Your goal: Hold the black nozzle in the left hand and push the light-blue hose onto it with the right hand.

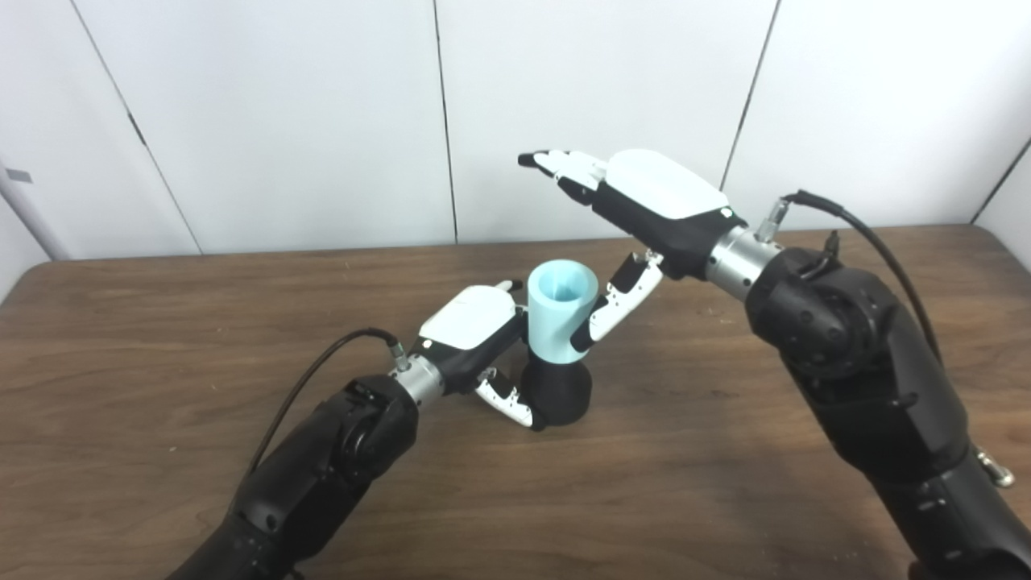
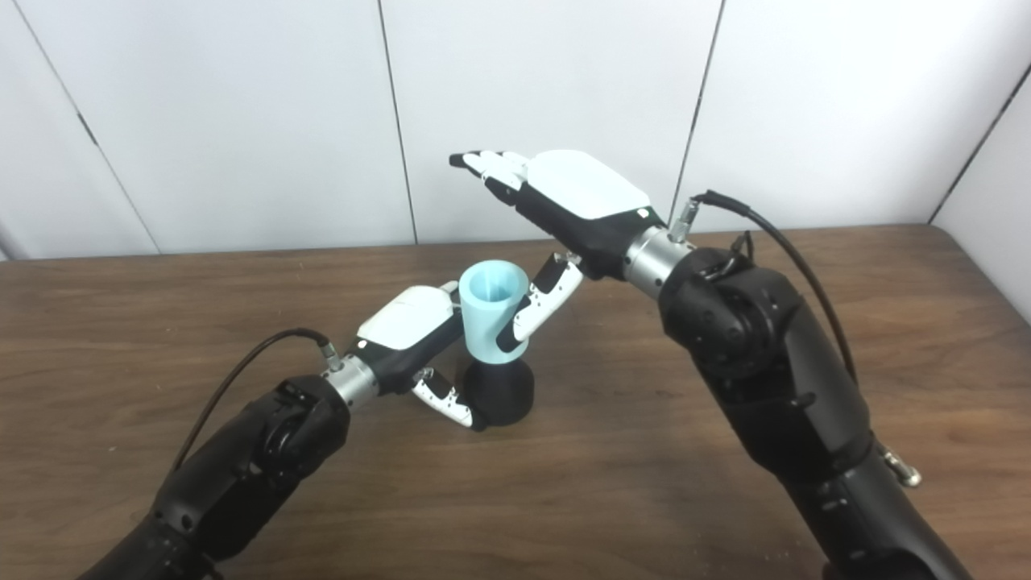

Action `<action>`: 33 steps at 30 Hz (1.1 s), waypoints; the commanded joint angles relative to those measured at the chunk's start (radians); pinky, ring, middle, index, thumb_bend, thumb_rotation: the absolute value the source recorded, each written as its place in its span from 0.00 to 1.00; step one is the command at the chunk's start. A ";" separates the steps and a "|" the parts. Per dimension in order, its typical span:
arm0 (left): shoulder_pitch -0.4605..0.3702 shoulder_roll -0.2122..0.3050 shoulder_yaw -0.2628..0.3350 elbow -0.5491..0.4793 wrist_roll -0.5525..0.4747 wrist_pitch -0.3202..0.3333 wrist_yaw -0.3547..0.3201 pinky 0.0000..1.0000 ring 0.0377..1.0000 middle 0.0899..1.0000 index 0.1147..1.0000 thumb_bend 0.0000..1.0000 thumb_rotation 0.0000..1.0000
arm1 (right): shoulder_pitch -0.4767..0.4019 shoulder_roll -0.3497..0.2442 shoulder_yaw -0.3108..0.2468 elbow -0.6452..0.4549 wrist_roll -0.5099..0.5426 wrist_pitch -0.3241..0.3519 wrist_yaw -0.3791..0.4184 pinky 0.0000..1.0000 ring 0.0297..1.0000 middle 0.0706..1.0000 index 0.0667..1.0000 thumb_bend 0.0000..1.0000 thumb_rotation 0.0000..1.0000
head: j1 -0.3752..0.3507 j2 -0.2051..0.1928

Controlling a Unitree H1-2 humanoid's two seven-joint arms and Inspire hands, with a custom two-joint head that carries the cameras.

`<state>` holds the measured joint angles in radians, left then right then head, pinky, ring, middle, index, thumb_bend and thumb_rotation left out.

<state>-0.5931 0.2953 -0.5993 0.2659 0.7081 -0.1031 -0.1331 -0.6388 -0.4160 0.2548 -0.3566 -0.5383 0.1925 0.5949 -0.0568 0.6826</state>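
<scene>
Paired head cameras overlook table

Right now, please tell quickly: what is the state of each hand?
Left hand: shut on the black nozzle, which stands on the table.
Right hand: open, fingers stretched out; only its thumb is beside the light-blue hose.

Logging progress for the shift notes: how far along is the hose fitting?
Done so far: the light-blue hose piece sits upright on the black flared nozzle, standing on the wooden table. In hand: the left hand is around the assembly. The right hand is open, thumb beside the hose. Still to do: pushing the hose down; seating depth is unclear.
</scene>
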 commanded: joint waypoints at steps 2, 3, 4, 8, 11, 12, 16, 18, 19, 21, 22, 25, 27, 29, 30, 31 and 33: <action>0.033 0.024 -0.037 0.051 0.054 0.009 -0.072 1.00 0.62 0.41 0.43 0.53 0.00 | -0.011 -0.065 -0.017 -0.044 0.098 -0.062 0.038 0.91 1.00 1.00 1.00 0.76 0.50 | 0.000 0.000; 0.033 0.024 -0.038 0.053 0.056 0.008 -0.071 1.00 0.62 0.41 0.43 0.53 0.00 | -0.007 -0.083 -0.013 -0.048 0.119 -0.081 0.052 0.91 1.00 1.00 1.00 0.74 0.53 | 0.000 0.000; 0.032 0.024 -0.038 0.055 0.056 0.008 -0.071 1.00 0.62 0.42 0.43 0.53 0.00 | -0.005 -0.094 -0.010 -0.050 0.132 -0.095 0.061 0.93 1.00 1.00 1.00 0.70 0.63 | 0.000 0.000; 0.029 0.025 -0.039 0.061 0.057 0.005 -0.069 1.00 0.62 0.42 0.43 0.53 0.00 | 0.008 -0.141 0.003 -0.060 0.169 -0.143 0.098 0.96 1.00 1.00 0.99 0.70 0.75 | -0.001 0.002; 0.029 0.027 -0.039 0.060 0.060 0.004 -0.068 1.00 0.62 0.42 0.43 0.53 0.00 | 0.022 -0.163 0.010 -0.067 0.173 -0.171 0.113 0.99 1.00 1.00 0.99 0.72 0.80 | 0.001 0.002; 0.029 0.027 -0.038 0.058 0.061 0.006 -0.070 1.00 0.62 0.42 0.43 0.53 0.00 | 0.026 -0.167 0.012 -0.067 0.175 -0.178 0.116 1.00 1.00 1.00 0.99 0.73 0.82 | 0.001 0.002; 0.030 0.030 -0.038 0.051 0.063 0.008 -0.072 1.00 0.62 0.43 0.42 0.53 0.00 | 0.023 -0.168 0.013 -0.063 0.179 -0.175 0.132 1.00 1.00 1.00 0.97 0.78 0.85 | 0.001 0.003; 0.032 0.030 -0.037 0.049 0.060 0.008 -0.072 1.00 0.62 0.43 0.42 0.53 0.00 | 0.024 -0.167 0.015 -0.061 0.177 -0.166 0.142 1.00 1.00 1.00 0.95 0.78 0.85 | 0.002 0.004; 0.032 0.029 -0.036 0.048 0.059 0.009 -0.073 1.00 0.62 0.43 0.42 0.53 0.00 | 0.024 -0.168 0.015 -0.061 0.177 -0.164 0.145 1.00 1.00 1.00 0.95 0.79 0.86 | 0.003 0.005; 0.033 0.029 -0.036 0.048 0.058 0.011 -0.074 1.00 0.62 0.43 0.42 0.53 0.00 | 0.028 -0.170 0.016 -0.061 0.178 -0.162 0.151 1.00 1.00 1.00 0.95 0.79 0.87 | 0.003 0.006; 0.033 0.029 -0.035 0.046 0.059 0.014 -0.076 1.00 0.62 0.43 0.42 0.53 0.00 | 0.029 -0.172 0.016 -0.060 0.178 -0.163 0.153 1.00 1.00 1.00 0.95 0.79 0.87 | 0.003 0.006; 0.032 0.030 -0.034 0.044 0.058 0.016 -0.078 1.00 0.62 0.43 0.42 0.53 0.00 | 0.037 -0.174 0.018 -0.056 0.176 -0.169 0.155 1.00 1.00 1.00 0.95 0.80 0.88 | 0.004 0.007; 0.031 0.031 -0.033 0.044 0.055 0.014 -0.079 1.00 0.62 0.43 0.42 0.53 0.00 | 0.042 -0.175 0.020 -0.053 0.173 -0.172 0.156 1.00 1.00 1.00 0.95 0.80 0.88 | 0.004 0.007; 0.031 0.032 -0.033 0.046 0.053 0.012 -0.080 1.00 0.62 0.43 0.42 0.53 0.00 | 0.047 -0.175 0.023 -0.053 0.166 -0.171 0.157 1.00 1.00 1.00 0.95 0.80 0.88 | 0.004 0.007; 0.031 0.032 -0.032 0.045 0.052 0.012 -0.081 1.00 0.62 0.43 0.42 0.53 0.00 | 0.050 -0.174 0.025 -0.054 0.162 -0.169 0.158 1.00 1.00 1.00 0.95 0.80 0.88 | 0.004 0.007; 0.031 0.033 -0.031 0.043 0.050 0.011 -0.083 1.00 0.62 0.44 0.42 0.53 0.00 | 0.053 -0.174 0.028 -0.054 0.158 -0.168 0.159 1.00 1.00 1.00 0.95 0.80 0.88 | 0.004 0.007; 0.031 0.033 -0.030 0.042 0.047 0.010 -0.084 1.00 0.62 0.44 0.41 0.53 0.00 | 0.058 -0.174 0.033 -0.052 0.153 -0.168 0.160 1.00 1.00 1.00 0.95 0.80 0.88 | 0.004 0.007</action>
<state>-0.5969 0.2974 -0.5994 0.2709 0.7080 -0.1098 -0.1345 -0.5695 -0.5699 0.2892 -0.3903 -0.3825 0.0303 0.7493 -0.0522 0.6888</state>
